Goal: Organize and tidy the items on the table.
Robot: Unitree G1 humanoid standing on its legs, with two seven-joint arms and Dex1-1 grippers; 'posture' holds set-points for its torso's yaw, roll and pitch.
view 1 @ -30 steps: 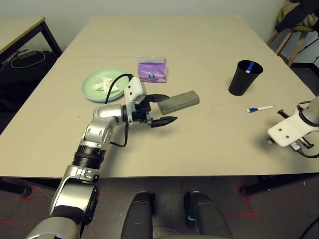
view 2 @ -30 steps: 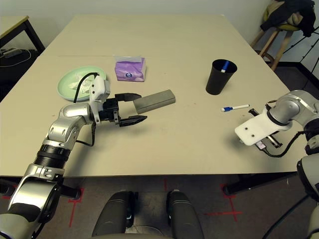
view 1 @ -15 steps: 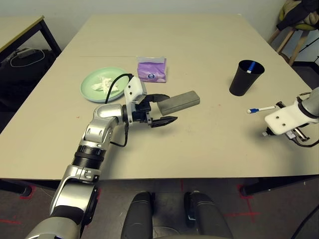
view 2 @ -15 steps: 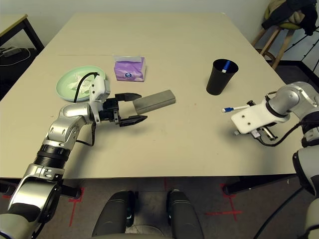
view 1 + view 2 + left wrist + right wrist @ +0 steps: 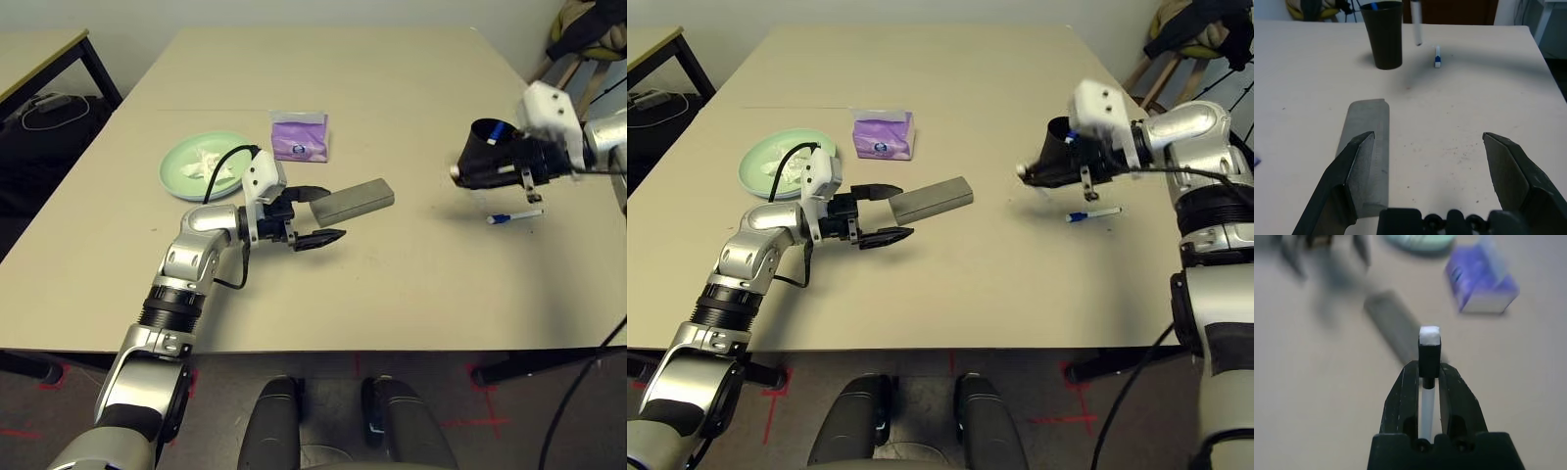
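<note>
The grey glasses case [image 5: 358, 200] lies mid-table, its near end below and just beyond the fingers of my open left gripper [image 5: 336, 212], which hover clear of it. My right gripper [image 5: 1046, 175] hovers in front of the black cup [image 5: 487, 147] and is shut on a thin white pen [image 5: 1428, 399] that points toward the table's middle. A blue-tipped pen [image 5: 501, 129] stands in the cup. Another blue-white pen [image 5: 514, 215] lies on the table just in front of it. A green plate [image 5: 174, 162] holds crumpled white tissue [image 5: 211, 164]. The purple tissue pack [image 5: 298, 137] sits beside it.
A smaller black-legged table [image 5: 39, 54] stands at the far left, with a dark bag and cable [image 5: 49, 113] on the floor. A stool with clothing [image 5: 588, 44] stands at the far right. Bare tabletop [image 5: 392, 284] runs along the front edge.
My right arm has swung up from the table's front right edge to the black cup, still shut on its pen. The left arm and the glasses case have not moved.
</note>
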